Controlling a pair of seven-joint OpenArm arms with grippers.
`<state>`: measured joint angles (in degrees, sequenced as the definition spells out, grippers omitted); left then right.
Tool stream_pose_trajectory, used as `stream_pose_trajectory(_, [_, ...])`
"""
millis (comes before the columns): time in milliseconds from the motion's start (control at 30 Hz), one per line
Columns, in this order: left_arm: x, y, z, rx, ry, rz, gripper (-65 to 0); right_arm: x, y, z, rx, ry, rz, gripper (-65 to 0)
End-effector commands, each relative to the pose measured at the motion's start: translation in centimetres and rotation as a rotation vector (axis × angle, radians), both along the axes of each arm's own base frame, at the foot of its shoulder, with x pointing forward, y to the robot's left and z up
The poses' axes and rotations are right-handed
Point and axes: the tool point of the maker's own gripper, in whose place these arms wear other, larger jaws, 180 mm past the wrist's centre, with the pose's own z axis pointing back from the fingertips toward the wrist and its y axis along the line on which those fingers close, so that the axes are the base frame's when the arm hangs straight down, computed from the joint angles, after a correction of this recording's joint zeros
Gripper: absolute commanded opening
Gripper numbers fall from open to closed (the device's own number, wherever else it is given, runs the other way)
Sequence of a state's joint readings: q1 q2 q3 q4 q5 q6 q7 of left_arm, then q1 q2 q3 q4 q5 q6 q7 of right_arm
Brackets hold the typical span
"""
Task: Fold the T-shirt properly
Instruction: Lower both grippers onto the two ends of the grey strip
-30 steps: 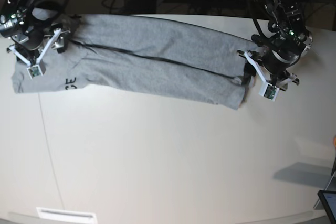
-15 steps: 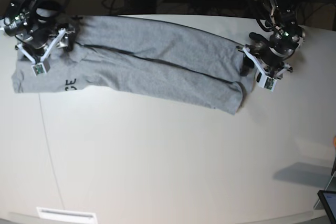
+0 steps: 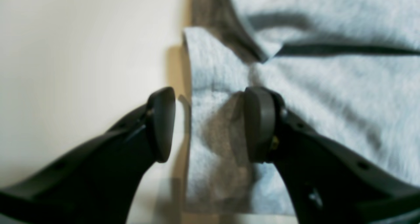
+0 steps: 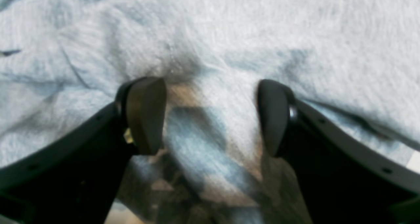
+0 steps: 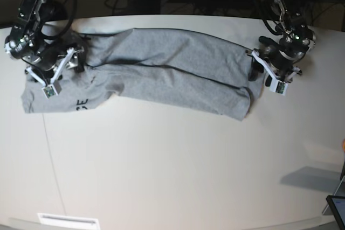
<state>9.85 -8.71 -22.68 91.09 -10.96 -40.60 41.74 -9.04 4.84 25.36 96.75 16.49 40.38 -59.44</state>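
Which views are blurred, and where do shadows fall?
Both wrist views are soft: the left claw and right claw cast dark shadows on the T-shirt. The base view is sharper, its table evenly lit, with a grey shadow at lower right.

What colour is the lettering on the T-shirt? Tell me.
Black, on the grey T-shirt; the lettering shows best in the base view, near its left end.

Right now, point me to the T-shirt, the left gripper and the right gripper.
T-shirt (image 5: 172, 71): base view, middle of the folded grey body.
left gripper (image 3: 210, 123): left wrist view, gap between fingertips.
right gripper (image 4: 210, 115): right wrist view, gap between fingertips.
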Motion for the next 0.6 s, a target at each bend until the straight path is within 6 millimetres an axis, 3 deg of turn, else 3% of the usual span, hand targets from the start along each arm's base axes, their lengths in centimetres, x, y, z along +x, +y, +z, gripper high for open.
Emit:
stream_pose_trajectory(0, [-1.4,2.3,-0.7,0.082,0.083,0.034,-32.4,-0.5,-1.1,-0.6,-0.059,0.048,-0.006,-22.5])
stream_pose_trajectory(133, [-1.9,5.0,0.1,0.100,0.065,0.113,-32.4,0.4,-2.0,-0.6,-0.105,0.051,-0.009,-22.3])
stream_pose_trajectory(233, [-2.1,6.7,0.8,0.127,0.057,0.137,-32.4,1.5,-1.4,-0.1,-0.115,0.034,0.027,-22.2])
stream_pose_trajectory(400, [-1.0,7.6,1.8,0.145,0.034,0.139,-32.4,3.0,0.7,0.4,-0.126,0.010,0.119,-22.2])
stream_pose_trajectory(567, [-0.2,7.9,2.4,0.148,0.015,0.141,-32.4,4.1,1.2,0.3,-0.119,0.016,0.138,-22.3])
